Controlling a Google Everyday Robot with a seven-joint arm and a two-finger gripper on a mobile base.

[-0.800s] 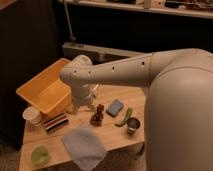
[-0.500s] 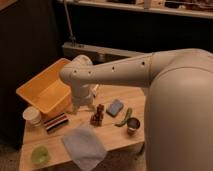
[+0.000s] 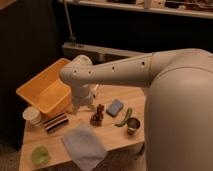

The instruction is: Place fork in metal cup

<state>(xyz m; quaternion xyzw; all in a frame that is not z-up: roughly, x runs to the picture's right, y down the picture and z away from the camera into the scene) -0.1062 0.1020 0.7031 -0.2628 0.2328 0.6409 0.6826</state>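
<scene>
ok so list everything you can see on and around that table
bin: one, yellow-orange, back left of table
white cup: one, white, left edge by the bin
striped item: one, dark with pale stripes, right of white cup
green cup: one, green, front left corner
cloth: one, blue-grey, front middle
brown object: one, brown, table middle
sponge: one, blue, right of brown object
green pod: one, green, beside metal cup
metal cup: one, steel, front right
fork: cannot make one out
table: one, light wood
arm: one, white, reaching in from right
gripper: one, white, low over table beside bin
</scene>
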